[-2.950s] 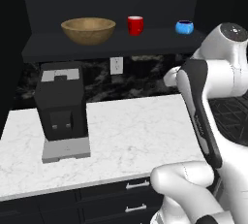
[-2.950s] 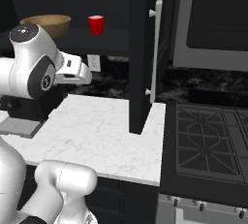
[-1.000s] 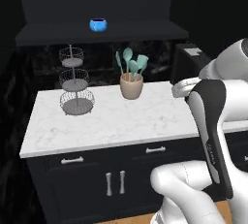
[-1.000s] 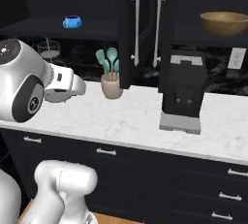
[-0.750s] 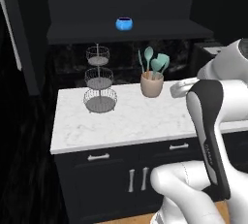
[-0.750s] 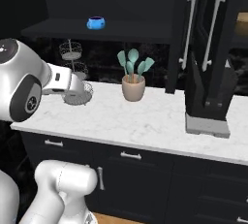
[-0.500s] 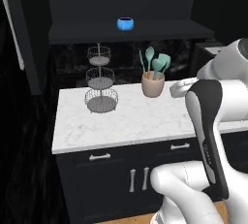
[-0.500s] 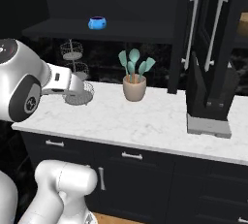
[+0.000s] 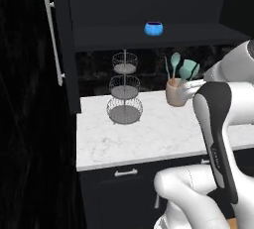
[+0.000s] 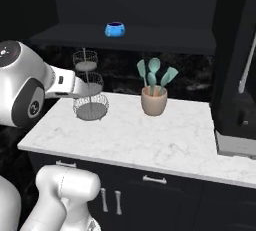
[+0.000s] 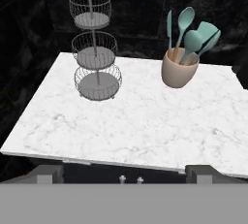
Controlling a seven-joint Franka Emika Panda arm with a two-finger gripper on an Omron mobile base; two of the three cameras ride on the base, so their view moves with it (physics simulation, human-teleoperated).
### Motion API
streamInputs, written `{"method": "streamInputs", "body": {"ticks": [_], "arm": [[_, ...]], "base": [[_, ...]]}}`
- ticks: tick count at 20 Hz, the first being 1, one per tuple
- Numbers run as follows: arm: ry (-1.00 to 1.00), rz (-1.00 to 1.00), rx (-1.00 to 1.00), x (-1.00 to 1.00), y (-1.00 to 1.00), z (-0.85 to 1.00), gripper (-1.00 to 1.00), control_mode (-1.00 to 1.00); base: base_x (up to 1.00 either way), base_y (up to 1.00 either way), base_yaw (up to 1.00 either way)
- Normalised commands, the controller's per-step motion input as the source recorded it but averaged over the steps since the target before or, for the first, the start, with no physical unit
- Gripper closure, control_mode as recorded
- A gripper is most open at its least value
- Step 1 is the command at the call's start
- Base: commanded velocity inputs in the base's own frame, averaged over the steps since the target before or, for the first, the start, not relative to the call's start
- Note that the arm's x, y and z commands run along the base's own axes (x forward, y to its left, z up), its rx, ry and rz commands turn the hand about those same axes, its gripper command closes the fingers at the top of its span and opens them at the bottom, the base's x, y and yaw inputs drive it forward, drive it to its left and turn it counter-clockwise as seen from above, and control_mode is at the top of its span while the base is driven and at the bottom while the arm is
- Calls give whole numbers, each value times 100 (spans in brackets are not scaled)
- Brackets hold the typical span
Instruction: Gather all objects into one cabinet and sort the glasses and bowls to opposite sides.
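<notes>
Counter (image 11: 145, 121) – polished white marble; basket stand (image 11: 94, 48) thin grey wire; utensil pot (image 11: 179, 70) matt tan ceramic w/ smooth teal utensils.

One blue vessel (image 9: 154, 28), one three-tier wire stand (image 9: 124, 95), one utensil crock (image 9: 177, 92), four teal utensils (image 11: 191, 31)

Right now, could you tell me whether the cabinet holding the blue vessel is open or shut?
Open: the cabinet door stands swung out edge-on, and the blue vessel sits exposed on the dark shelf.
</notes>
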Motion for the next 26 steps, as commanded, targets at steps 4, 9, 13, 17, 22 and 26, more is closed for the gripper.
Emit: {"method": "streamInputs", "body": {"ticks": [4,9,13,17,22,26], "arm": [[0,0,0,0,0,0,-100,100],[0,0,0,0,0,0,-100,100],[0,0,0,0,0,0,-100,100],[0,0,0,0,0,0,-100,100],[0,0,0,0,0,0,-100,100],[4,0,0,7,3,0,-100,-100]], "base": [[57,27,-3],[47,4,-3],[40,6,-3],[21,4,-2],[0,0,0],[11,1,0]]}}
